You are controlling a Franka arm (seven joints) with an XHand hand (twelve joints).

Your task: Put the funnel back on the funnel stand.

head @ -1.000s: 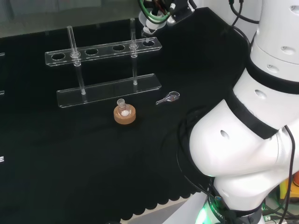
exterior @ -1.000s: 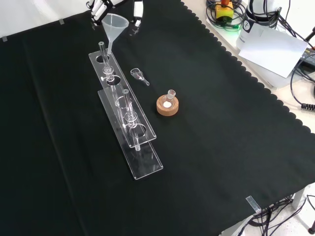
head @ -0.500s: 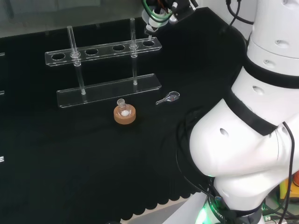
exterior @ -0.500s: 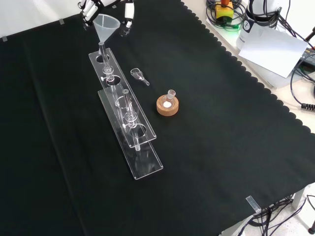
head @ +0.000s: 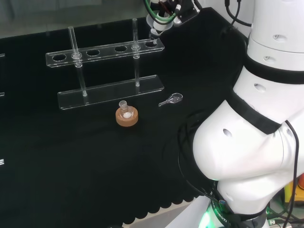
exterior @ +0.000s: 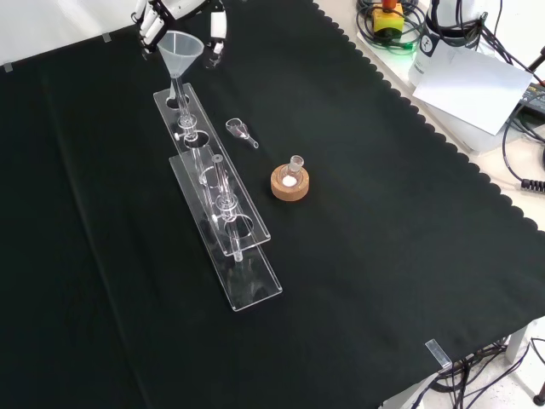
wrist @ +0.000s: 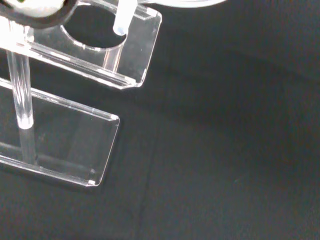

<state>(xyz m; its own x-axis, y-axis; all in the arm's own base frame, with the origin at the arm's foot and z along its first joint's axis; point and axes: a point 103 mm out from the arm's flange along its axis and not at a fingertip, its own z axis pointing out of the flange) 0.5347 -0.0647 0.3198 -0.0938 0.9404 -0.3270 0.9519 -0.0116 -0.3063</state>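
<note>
The clear funnel (exterior: pixel 179 51) hangs upright with its stem pointing down at the end hole of the clear acrylic funnel stand (exterior: pixel 218 198). The hand (exterior: pixel 153 12) is shut on the funnel, with fingers (exterior: pixel 217 23) on both sides of its cone. In the head view the hand (head: pixel 167 8) holds the funnel (head: pixel 154 26) over the right end of the stand (head: pixel 105 52). In the wrist view the stem tip (wrist: pixel 121 20) hovers at the rim of the end hole in the stand's upper shelf (wrist: pixel 131 55), not touching it.
A cork ring stand with a small flask (exterior: pixel 290 181) sits right of the funnel stand in the front view. A small clear scoop (exterior: pixel 242 131) lies between them. The cloth's scalloped edge (exterior: pixel 443 145) and white equipment (exterior: pixel 473 81) lie to the right.
The hand has carried the funnel to the left in the front view, from beside the stand's end to above its end hole, and a little lower.
</note>
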